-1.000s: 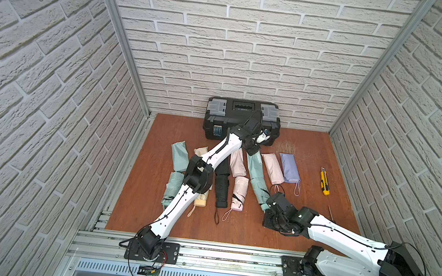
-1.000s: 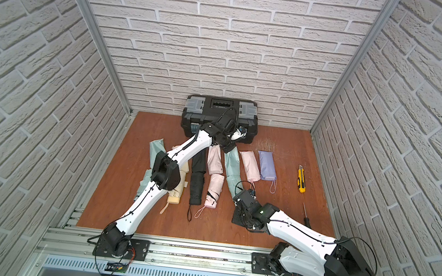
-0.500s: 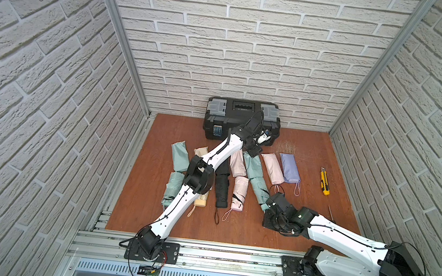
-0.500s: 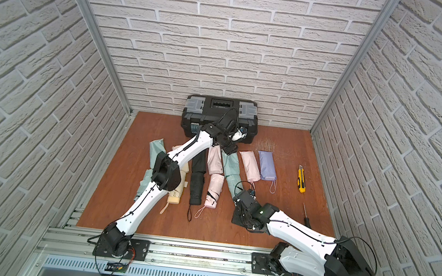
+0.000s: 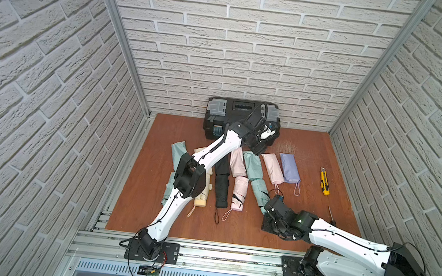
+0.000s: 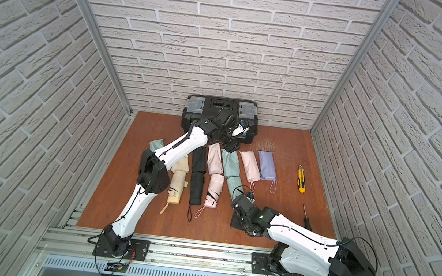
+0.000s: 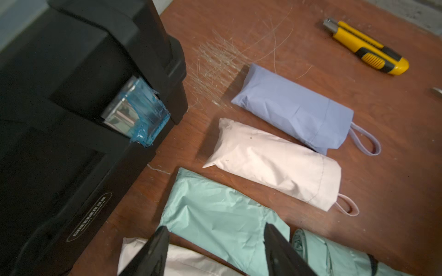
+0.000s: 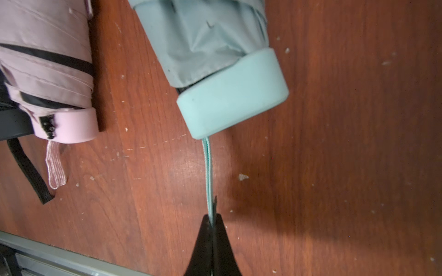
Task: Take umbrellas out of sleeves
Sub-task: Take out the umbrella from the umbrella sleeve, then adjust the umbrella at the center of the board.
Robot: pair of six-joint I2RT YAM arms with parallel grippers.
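Mint loop (image 8: 207, 172) in clamped right claw (image 8: 212, 218) | left claw (image 7: 216, 228) spread

Looks like a robotics lab test cell, not anybody's home: fake white brick wall panels (image 5: 251, 49) boxed in by bare aluminium corner posts (image 5: 121, 35), a scratched reddish-brown wooden tabletop (image 5: 310, 153), two white robot arms (image 5: 224, 144) bolted to a slotted aluminium rail (image 5: 230, 255), plus a black plastic toolbox (image 5: 234, 109) and a yellow utility knife (image 5: 324, 181).

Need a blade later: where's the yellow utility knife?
In both top views the yellow utility knife lies on the table's right side, right of the lavender sleeve, apart from it.
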